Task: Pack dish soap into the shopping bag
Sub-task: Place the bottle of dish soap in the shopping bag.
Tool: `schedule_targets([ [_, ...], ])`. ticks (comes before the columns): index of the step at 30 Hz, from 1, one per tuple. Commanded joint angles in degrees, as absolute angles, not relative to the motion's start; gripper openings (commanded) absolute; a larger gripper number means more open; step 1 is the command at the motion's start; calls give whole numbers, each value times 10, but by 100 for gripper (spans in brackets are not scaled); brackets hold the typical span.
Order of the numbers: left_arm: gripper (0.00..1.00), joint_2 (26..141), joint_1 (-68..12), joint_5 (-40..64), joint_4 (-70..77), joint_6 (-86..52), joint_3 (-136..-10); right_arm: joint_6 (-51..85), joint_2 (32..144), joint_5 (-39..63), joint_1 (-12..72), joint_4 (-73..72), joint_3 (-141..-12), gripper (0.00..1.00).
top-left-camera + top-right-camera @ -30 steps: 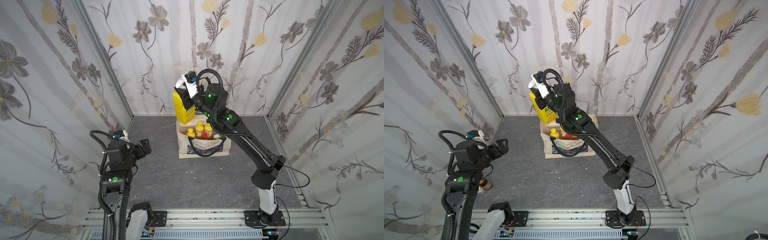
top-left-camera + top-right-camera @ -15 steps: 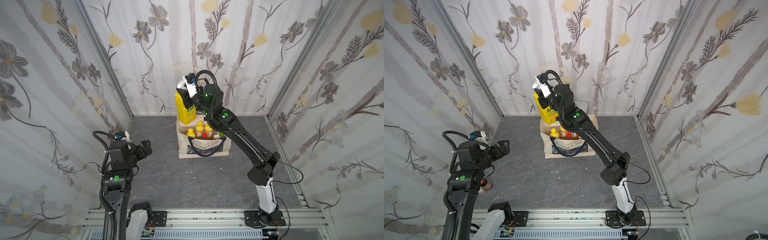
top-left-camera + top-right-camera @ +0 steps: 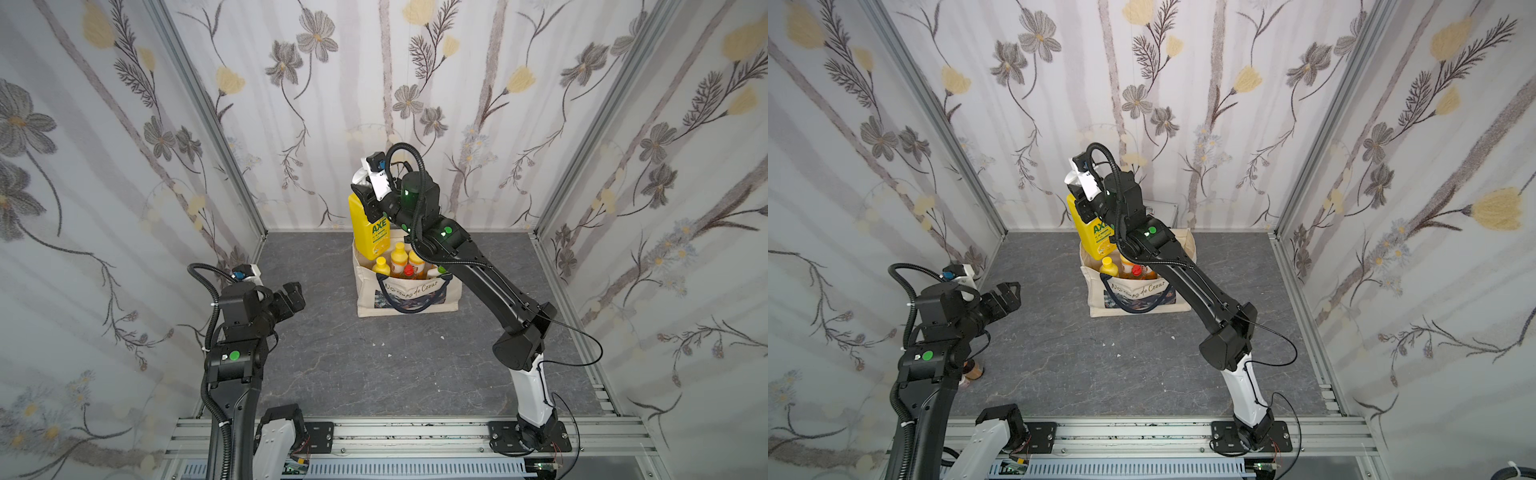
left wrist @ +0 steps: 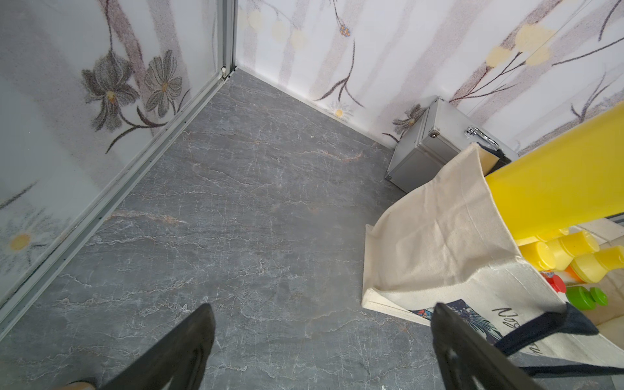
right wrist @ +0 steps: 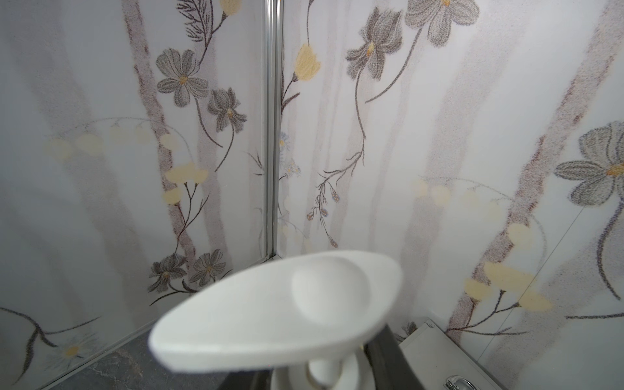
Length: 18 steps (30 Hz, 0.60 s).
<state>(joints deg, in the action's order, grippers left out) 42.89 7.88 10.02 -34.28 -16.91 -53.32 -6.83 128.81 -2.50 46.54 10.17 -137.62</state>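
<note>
Right tool (image 3: 370, 205) tight on yellow pump bottle (image 3: 363, 237) at rim of shopping bag (image 3: 409, 293) (left tool (image 4: 322, 309) agape)

Bright even light, soft shadows

Surface: you have a grey marbled floor (image 3: 332, 374), flecked with white specks (image 3: 389, 356).
Standing on it: shopping bag (image 3: 409, 293), upright; silver case (image 4: 432, 148) just behind it.

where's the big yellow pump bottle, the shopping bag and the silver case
big yellow pump bottle (image 3: 358, 237), in a top view, yellow body beside the label
shopping bag (image 3: 366, 291), in a top view, cream front panel
silver case (image 4: 418, 158), left wrist view, side wall
</note>
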Motion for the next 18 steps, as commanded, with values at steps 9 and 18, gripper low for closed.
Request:
schedule_targets([
  [9,100,426,80,98,-323,-173,-527,-65,1230,-40,467,-64,-1244,0],
  [18,100,421,79,97,-324,-174,-523,-60,1217,-38,467,-72,-1198,0],
])
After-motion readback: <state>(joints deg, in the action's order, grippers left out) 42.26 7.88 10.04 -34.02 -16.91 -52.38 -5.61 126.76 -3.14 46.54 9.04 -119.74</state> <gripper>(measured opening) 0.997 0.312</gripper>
